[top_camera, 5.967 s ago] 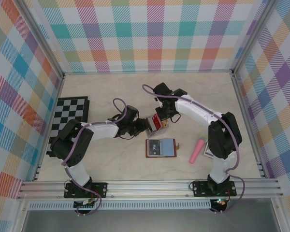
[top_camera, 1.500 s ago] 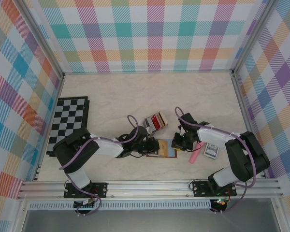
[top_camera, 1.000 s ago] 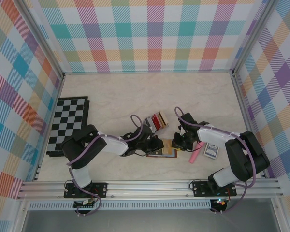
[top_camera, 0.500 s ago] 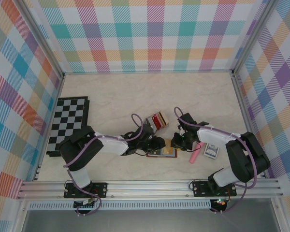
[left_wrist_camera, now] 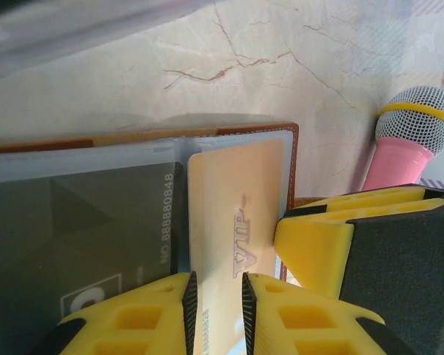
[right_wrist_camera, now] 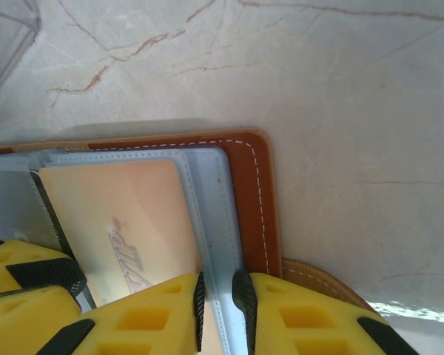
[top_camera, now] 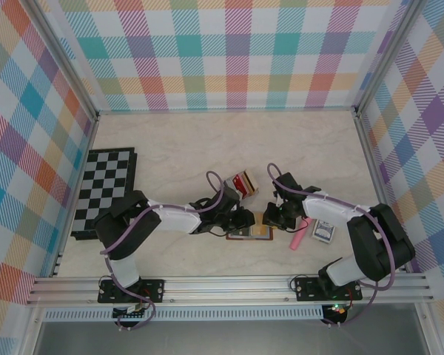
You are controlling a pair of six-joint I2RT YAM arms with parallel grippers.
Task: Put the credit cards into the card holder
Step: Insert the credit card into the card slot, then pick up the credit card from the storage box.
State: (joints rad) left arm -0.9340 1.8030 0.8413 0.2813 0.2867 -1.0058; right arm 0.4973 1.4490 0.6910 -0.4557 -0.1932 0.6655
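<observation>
Card: a thin yellow-orange plastic credit card point(left_wrist_camera: 233, 207) stamped VIP is laid flat on the pale blue inside of a small brown leather book-fold card holder point(right_wrist_camera: 260, 200). Whether its far end has entered a slot cannot be told.
Position: the card holder is spread open on the pale marbled worktop point(top_camera: 170, 140), about midway along the near edge and a little in from it.
Handling: the card is judged light, stiff and slick. It is best taken by a short edge and pushed lengthwise, as it may skid or bow. The holder's leaf is judged soft and needs to be pinned down.
Left gripper point(left_wrist_camera: 215, 310): its jaws are part open over the credit card.
Right gripper point(right_wrist_camera: 218, 303): its jaws are part open over the edge of the holder's pale blue leaf, beside the snap tab.
Neighbour: a dark card point(left_wrist_camera: 81, 237) is seated in the slot just beside the VIP card.
Outward: a pink microphone point(left_wrist_camera: 403, 148) lies just beside the holder, toward the right edge. A clear plastic rack point(top_camera: 242, 185) of upright cards stands just behind the holder. A black-and-white chessboard point(top_camera: 107, 185) lies along the left edge.
</observation>
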